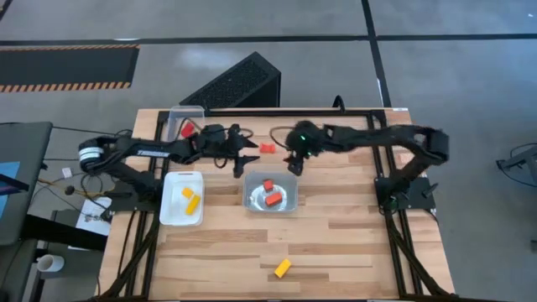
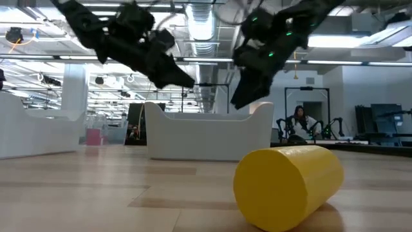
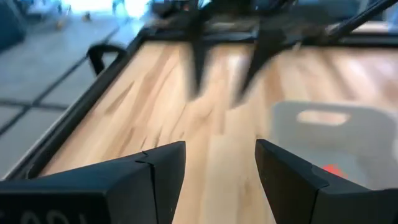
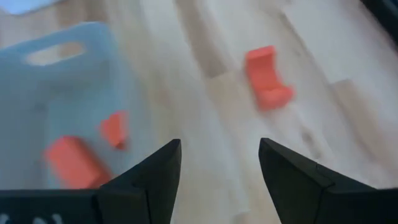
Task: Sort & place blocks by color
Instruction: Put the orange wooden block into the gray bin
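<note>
A small red block (image 1: 267, 148) lies on the table between my two grippers, seen also in the right wrist view as a notched red block (image 4: 267, 78). My left gripper (image 1: 249, 158) hovers open just left of it, and its wrist view shows the open fingers (image 3: 221, 168). My right gripper (image 1: 294, 165) hovers open just right of it, above the far edge of the middle clear tray (image 1: 289, 204). That tray holds two red-orange blocks (image 4: 73, 160). The left white tray (image 1: 170, 210) holds yellow blocks (image 1: 191, 199). A yellow block (image 1: 283, 268) lies near the table's near edge.
A clear tray (image 1: 174, 122) at the far left corner holds a red piece (image 1: 188, 128). In the low view the yellow block (image 2: 285, 183) fills the foreground, with the middle tray (image 2: 206, 132) behind it. A black box (image 1: 239, 82) sits beyond the far edge. Bare wood lies to the right.
</note>
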Motion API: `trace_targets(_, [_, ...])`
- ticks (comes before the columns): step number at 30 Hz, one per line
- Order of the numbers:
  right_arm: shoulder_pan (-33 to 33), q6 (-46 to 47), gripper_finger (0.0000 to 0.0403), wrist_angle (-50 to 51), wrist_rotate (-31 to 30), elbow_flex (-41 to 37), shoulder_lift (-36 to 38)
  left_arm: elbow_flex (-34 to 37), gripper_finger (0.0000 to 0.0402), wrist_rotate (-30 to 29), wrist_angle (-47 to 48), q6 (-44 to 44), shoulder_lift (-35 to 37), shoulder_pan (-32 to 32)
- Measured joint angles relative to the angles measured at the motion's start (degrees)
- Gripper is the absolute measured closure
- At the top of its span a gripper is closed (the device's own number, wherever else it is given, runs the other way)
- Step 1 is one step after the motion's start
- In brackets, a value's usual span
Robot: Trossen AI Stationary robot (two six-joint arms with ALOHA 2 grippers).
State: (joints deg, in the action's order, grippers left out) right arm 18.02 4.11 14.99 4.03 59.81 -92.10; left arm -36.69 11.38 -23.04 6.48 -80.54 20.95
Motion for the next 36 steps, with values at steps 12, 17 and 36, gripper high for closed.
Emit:
trace_targets(12, [-14.8, 8.1, 0.0165, -17.7, -7.4, -16.6, 11.7, -9.5, 0.0170, 6.6, 1.0, -0.9, -15.4, 5.1])
trace_targets(17, [-18.9, 11.1, 0.0165, -22.1, -10.8, -20.1, 12.4, -12.1, 0.0127, 7.8, 2.2, -1.2, -18.6, 5.6])
trace_targets(36, [-20.5, 12.4, 0.0165, -28.5, -13.1, -24.5, 12.2, -17.3, 0.0090, -0.5, 14.9, -5.5, -19.9, 8.8])
